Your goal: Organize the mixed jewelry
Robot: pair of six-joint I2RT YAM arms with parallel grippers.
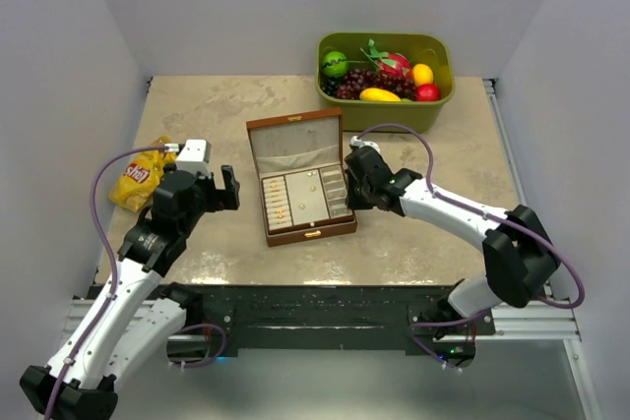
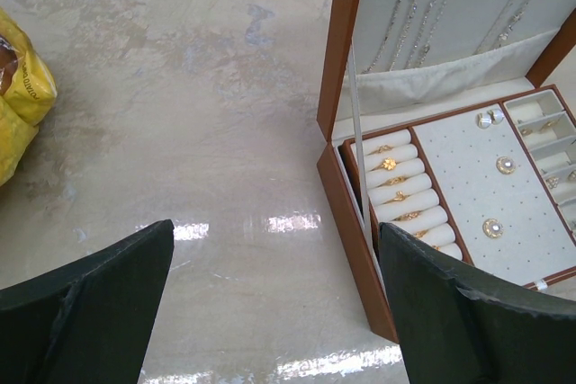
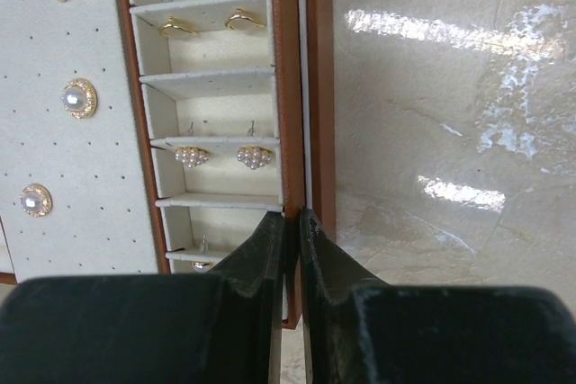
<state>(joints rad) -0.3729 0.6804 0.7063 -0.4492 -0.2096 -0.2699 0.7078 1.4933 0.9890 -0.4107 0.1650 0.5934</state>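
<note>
**A:** Quick one. Where's your left pincer?
**B:** It hangs over the bare desk, just left of the open jewelry box. Its fingers are spread wide apart, with nothing between them. The yellow snack bag is off to its left.

**A:** And your right pincer?
**B:** It's at the box's right wall, toward the front end. The two fingers are pressed nearly together, leaving just a thin slit. The tips sit right on the line where the cream lining meets the wood rim. I can't tell if they pinch that edge or only sit over it.

**A:** Where's the jewelry?
**B:** All of it is in the box, mid-desk, with the lid standing up at the back.
- **Left:** gold rings tucked in the cream rolls.
- **Centre:** pearl studs on the dotted pad.
- **Lid:** chains hang above a fabric pouch.
- **Right:** narrow compartments hold a gold pair, and the next one toward your pincer has a pearl-cluster pair.

**A:** Anything else on the desk?
**B:** A green bin of fruit at the back, just behind the box.
</note>
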